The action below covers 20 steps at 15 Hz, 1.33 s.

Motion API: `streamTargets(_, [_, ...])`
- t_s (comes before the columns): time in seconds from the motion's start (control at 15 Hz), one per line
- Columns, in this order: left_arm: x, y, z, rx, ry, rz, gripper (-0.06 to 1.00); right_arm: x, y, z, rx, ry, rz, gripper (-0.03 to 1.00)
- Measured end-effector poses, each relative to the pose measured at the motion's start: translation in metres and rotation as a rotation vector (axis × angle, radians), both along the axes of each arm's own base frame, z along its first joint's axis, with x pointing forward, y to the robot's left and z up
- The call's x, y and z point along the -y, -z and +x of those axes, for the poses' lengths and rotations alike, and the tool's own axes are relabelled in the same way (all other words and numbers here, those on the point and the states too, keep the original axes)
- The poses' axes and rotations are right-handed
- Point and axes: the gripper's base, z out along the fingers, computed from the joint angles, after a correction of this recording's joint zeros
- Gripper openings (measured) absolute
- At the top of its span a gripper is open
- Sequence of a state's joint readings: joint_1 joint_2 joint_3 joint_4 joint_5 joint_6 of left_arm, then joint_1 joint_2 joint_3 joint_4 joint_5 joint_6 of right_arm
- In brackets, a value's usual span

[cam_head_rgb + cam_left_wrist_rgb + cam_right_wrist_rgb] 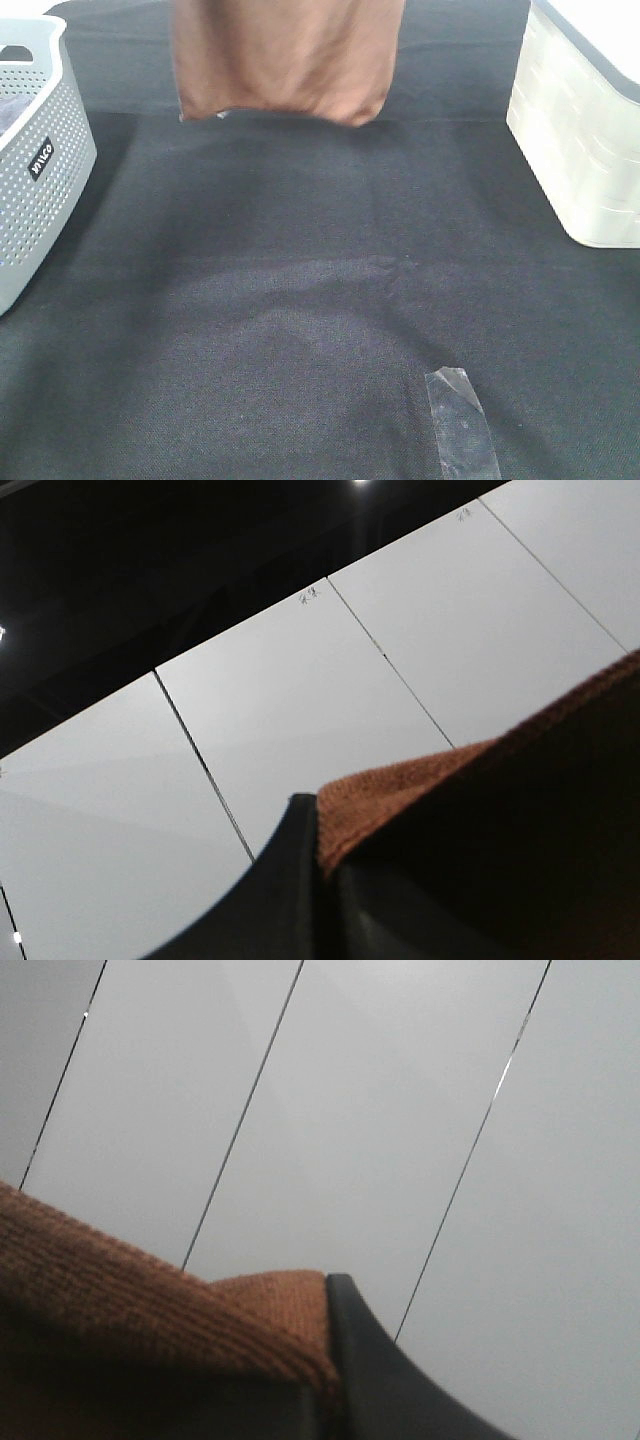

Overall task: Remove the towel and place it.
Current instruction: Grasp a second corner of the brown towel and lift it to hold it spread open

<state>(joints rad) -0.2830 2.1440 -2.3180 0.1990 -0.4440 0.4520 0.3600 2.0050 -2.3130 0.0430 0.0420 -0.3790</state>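
The brown plush towel [285, 55] hangs at the top middle of the exterior high view, its lower hem above the black table cloth [300, 300], with a small white tag [222, 115] at its lower left corner. Both grippers are out of sight in that view. In the left wrist view a black finger [290, 880] presses against a towel edge [480, 820]. In the right wrist view a black finger [375, 1370] presses against a towel edge [150, 1320]. Each gripper is shut on the towel.
A grey perforated basket [35, 150] stands at the left edge. A white ribbed bin [580, 130] stands at the right. A strip of clear tape [460, 420] lies on the cloth near the front. Both wrist views face white ceiling panels.
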Motion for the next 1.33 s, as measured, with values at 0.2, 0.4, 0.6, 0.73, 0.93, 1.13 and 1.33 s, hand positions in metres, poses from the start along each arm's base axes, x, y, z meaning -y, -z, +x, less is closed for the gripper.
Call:
streamTargets(0.2, [-0.003, 0.002, 0.003, -0.03, -0.015, 0.012, 0.0, 0.0, -0.001, 0.0, 0.003, -0.001, 0.003, 0.01])
streamTargets(0.4, [-0.007, 0.007, 0.007, -0.039, -0.024, 0.014, 0.0, -0.001, 0.004, 0.003, -0.012, -0.003, 0.009, 0.01])
streamTargets(0.6, [-0.012, 0.017, 0.016, -0.055, -0.038, 0.02, 0.0, -0.002, 0.005, 0.004, -0.01, -0.004, 0.014, 0.01])
streamTargets(0.73, [-0.016, 0.025, 0.023, -0.047, -0.045, 0.019, 0.0, -0.004, 0.009, 0.012, 0.056, -0.001, 0.04, 0.01])
streamTargets(0.93, [-0.021, 0.026, 0.029, -0.024, -0.054, 0.011, 0.0, -0.006, 0.02, 0.024, 0.113, 0.003, 0.074, 0.01])
streamTargets(1.13, [-0.024, 0.028, 0.04, 0.024, -0.036, -0.032, 0.0, -0.009, 0.031, 0.033, 0.166, 0.003, 0.105, 0.01])
streamTargets(1.33, [-0.025, 0.037, 0.049, 0.028, -0.052, -0.01, 0.0, -0.002, 0.044, 0.046, 0.149, 0.012, 0.136, 0.01])
